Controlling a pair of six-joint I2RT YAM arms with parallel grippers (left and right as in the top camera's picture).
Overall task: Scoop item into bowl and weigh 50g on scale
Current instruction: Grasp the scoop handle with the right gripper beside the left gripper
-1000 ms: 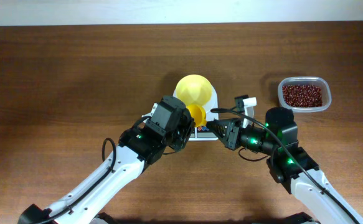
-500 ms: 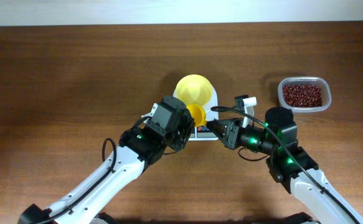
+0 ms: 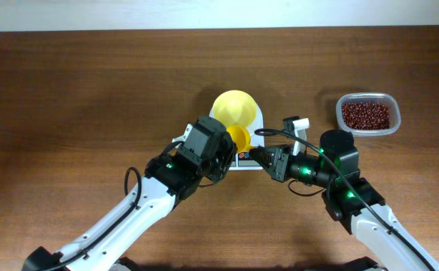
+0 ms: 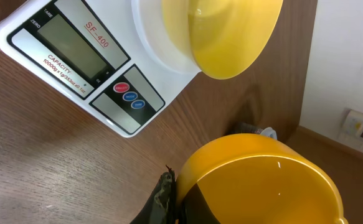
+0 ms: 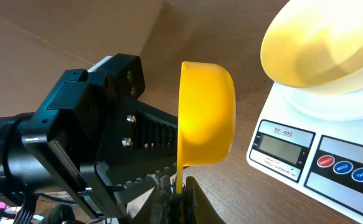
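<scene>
Overhead: brown wood-grain table [image 3: 68, 98] with a pale strip along its far edge. The bowl [image 3: 234, 108] sits on the scale [image 3: 259, 124] at centre, a clear tub [image 3: 342, 100] of beans [image 3: 366, 114] lies well apart at far right, and the left gripper [image 3: 227, 150] and right gripper [image 3: 255, 154] meet at a yellow scoop [image 3: 238, 137] over the scale's near half.

Left wrist: fingers narrow, one dark finger [image 4: 165, 196] against the scoop [image 4: 262, 180], which is bare inside. Past the table edge is a pale wall [image 4: 349, 56] with a white box [image 4: 362, 124].

Right wrist: fingers [image 5: 197, 200] pinched narrow on the scoop's thin lower edge, and the bowl [image 5: 318, 43] rests on the scale [image 5: 281, 146].
</scene>
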